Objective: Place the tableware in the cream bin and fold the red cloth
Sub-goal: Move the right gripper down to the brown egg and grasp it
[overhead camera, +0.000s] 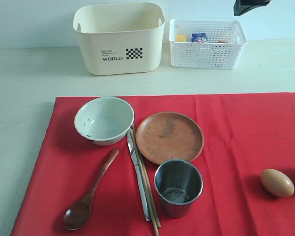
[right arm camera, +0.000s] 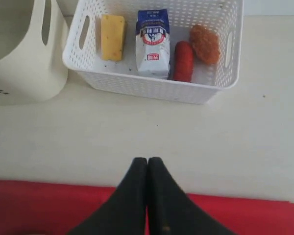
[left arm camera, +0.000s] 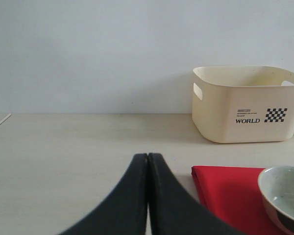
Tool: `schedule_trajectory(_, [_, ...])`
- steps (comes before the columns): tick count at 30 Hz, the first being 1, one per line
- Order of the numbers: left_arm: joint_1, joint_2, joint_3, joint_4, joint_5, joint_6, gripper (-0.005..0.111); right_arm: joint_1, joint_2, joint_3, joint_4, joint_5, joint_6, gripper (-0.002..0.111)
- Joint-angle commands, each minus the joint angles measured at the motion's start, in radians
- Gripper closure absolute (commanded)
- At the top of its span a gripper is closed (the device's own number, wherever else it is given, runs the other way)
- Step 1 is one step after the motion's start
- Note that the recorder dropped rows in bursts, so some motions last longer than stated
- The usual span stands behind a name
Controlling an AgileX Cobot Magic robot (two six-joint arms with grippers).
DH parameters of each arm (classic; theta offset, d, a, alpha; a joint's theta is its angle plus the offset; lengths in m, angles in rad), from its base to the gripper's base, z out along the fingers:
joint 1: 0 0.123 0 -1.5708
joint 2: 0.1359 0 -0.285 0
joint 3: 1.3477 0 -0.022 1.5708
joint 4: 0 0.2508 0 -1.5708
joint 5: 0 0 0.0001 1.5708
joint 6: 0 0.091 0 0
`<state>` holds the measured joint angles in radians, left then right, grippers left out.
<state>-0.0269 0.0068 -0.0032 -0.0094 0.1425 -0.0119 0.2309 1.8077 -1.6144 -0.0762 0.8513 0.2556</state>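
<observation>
- We see the left gripper (left arm camera: 148, 161) pressed together and empty over the worktop (left arm camera: 63, 147), beside a corner of the red cloth (overhead camera: 236, 147). The right gripper (right arm camera: 147, 164) is likewise closed and empty, near the white basket (right arm camera: 152, 83).
- The bowl (overhead camera: 104, 119), plate (overhead camera: 169, 136), cup (overhead camera: 178, 188), spoon (overhead camera: 88, 196), knife (overhead camera: 138, 179) and chopsticks (overhead camera: 148, 189) all lie on the cloth, and the cream bin (overhead camera: 119, 39) stands behind it.
- We should spread the left gripper, pinch the bowl's rim, lift it clear, then lower it gently into the bin.
</observation>
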Motion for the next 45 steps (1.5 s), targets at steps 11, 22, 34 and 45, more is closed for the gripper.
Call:
schedule_trajectory(11, [0.001,-0.007,0.003,-0.012,-0.002,-0.003,0.106,0.002,-0.283,0.332,-0.01,-0.016,-0.002,0.108])
schedule_trajectory(22, [0.001,-0.007,0.003,-0.012,-0.002,-0.003,0.106,0.002,-0.437,0.668,-0.002,0.007,-0.04,0.108])
schedule_trajectory(34, [0.001,-0.007,0.003,-0.012,-0.002,-0.003,0.106,0.044,-0.444,0.893,0.069,0.026,-0.129,0.107])
schedule_trajectory(45, [0.001,-0.007,0.003,-0.012,-0.002,-0.003,0.106,0.066,-0.371,0.893,0.03,0.059,-0.078,0.05])
